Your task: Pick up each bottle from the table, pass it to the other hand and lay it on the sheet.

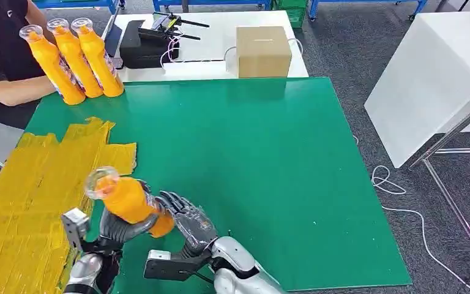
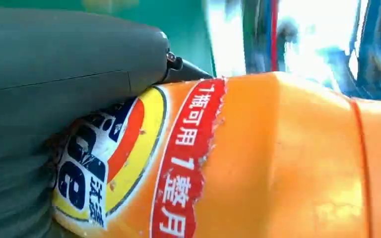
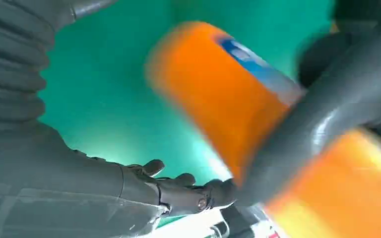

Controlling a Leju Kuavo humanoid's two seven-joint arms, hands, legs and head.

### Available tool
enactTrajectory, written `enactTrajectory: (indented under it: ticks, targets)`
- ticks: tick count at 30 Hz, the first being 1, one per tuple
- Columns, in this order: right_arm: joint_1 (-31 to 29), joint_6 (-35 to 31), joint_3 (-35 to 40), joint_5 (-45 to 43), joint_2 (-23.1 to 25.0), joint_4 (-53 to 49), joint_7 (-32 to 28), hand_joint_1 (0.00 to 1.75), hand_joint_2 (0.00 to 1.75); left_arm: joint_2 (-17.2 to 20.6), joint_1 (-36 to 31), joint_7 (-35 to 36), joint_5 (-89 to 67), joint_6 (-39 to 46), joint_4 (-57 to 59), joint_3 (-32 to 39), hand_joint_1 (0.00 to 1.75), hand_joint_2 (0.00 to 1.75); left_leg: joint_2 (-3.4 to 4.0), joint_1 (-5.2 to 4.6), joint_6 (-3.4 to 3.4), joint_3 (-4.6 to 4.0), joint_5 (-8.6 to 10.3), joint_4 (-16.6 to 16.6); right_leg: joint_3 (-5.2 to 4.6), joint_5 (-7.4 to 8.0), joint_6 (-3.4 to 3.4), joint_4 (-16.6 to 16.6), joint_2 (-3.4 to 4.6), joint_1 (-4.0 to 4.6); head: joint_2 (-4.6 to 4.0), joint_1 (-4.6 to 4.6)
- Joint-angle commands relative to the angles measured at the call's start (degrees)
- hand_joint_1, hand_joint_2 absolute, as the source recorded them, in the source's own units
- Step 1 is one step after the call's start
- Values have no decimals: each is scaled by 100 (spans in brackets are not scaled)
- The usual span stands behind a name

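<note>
A green table fills the middle of the head view, standing on grey carpet, with a white table butted against its far edge and a white panel leaning off to the right. A yellow sheet with ragged edges covers the near-left part of the green surface.

There are four orange bottles in all. Three bottles stand upright, touching in a row, at the far-left corner, just beside a seated person's arm. The fourth, the held bottle, is lifted near the front edge, tilted with its clear cap toward the sheet, just right of the sheet's edge.

The left hand grips this bottle from below, its fingers clamped around the body; the left wrist view shows the thumb pressed on the label. The right hand sits against the bottle's base end, fingers extended toward it. The right wrist view is blurred, but that hand is open and does not grip.

The centre and right of the green surface lie bare. On the white table sit one cardboard box and one black case. A white cable trails on the floor at right.
</note>
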Motion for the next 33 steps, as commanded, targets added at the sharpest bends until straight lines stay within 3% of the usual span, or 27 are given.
enactTrajectory:
  ticks: [1, 4, 6, 7, 9, 12, 14, 16, 21, 25, 31, 32, 33]
  targets:
    - [574, -1, -655, 16, -793, -1470, 62, 0, 0, 80, -496, 976, -4267, 4388, 155, 376, 175, 175, -21, 4, -1, 2, 2, -4, 11, -1, 4, -8, -21, 2, 0, 0]
    - [665, -22, -723, -131, -973, -1772, -58, 0, 0, -440, -493, 709, -6008, 4388, -391, 1859, 175, 175, -6, 6, -1, 5, -1, -3, 11, 2, 4, -10, -6, 3, 0, -2]
    - [698, -13, -734, -197, -1067, -1879, -87, 0, 0, -331, -565, 1116, -6959, 4388, -455, 2212, 175, 175, -13, 12, -2, 8, -4, 0, 19, 0, 7, -13, -14, 8, 0, 2]
    - [704, -1, -728, -222, -1101, -1901, -92, 0, 0, -159, -616, 1500, -7233, 4388, -266, 2117, 175, 175, -9, 8, -1, -1, -2, 3, 9, 1, 5, -7, -10, 5, 0, -2]
    - [691, 17, -689, -290, -1134, -1951, -97, 0, 0, 549, -621, 2912, -7783, 4388, 281, 1273, 175, 175, -4, 6, -3, 5, 1, -5, 10, 3, 2, -10, -5, 2, 0, 0]
    - [669, 36, -643, -327, -1131, -1958, -48, 0, 0, 1033, -581, 3784, -7783, 4388, 626, 581, 175, 175, -9, 3, -6, 13, 4, -11, 14, 0, -1, -10, -12, 0, 0, 0]
    - [667, 37, -640, -327, -1131, -1952, -43, 0, 0, 1088, -622, 3789, -7711, 4388, 738, 551, 175, 175, -13, 4, -5, 12, 3, -9, 12, -1, -1, -8, -14, 2, 0, -2]
    - [671, 36, -618, -364, -1157, -1953, -35, 0, 0, 1277, -802, 4258, -7783, 4388, 1267, 95, 175, 175, -24, 13, -7, 18, 3, -11, 23, -2, 1, -15, -26, 11, 0, -2]
    - [664, 50, -618, -415, -1153, -1940, 1, 0, 0, 1282, -1129, 4125, -7783, 4388, 2076, 58, 175, 175, -27, 13, -2, 13, 7, -10, 24, 1, 7, -14, -28, 11, 0, 0]
    - [560, 150, -556, -445, -1116, -1877, -5, 0, 0, 1386, -2067, 4010, -7757, 4163, 4377, -41, 175, 175, -22, 8, -3, 20, 7, -15, 26, -1, 4, -13, -22, 2, 0, 0]
    - [551, 173, -556, -451, -1113, -1873, -1, 0, 0, 1377, -2185, 3872, -7711, 4109, 4635, 22, 175, 175, -26, 8, -4, 19, 8, -14, 26, -1, 3, -12, -27, 3, 0, 0]
    - [533, 202, -555, -458, -1119, -1860, 0, 0, 0, 1372, -2154, 3512, -7568, 3984, 4799, 73, 0, 175, -28, 4, -4, 14, 8, -10, 21, -1, 3, -8, -28, 2, 0, 2]
    - [534, 203, -556, -459, -1120, -1859, 0, 0, 0, 1371, -2136, 3504, -7563, 3998, 4797, 77, 0, 175, -7, 2, -2, 21, 2, -12, 21, -1, 4, -6, -7, -6, 0, 0]
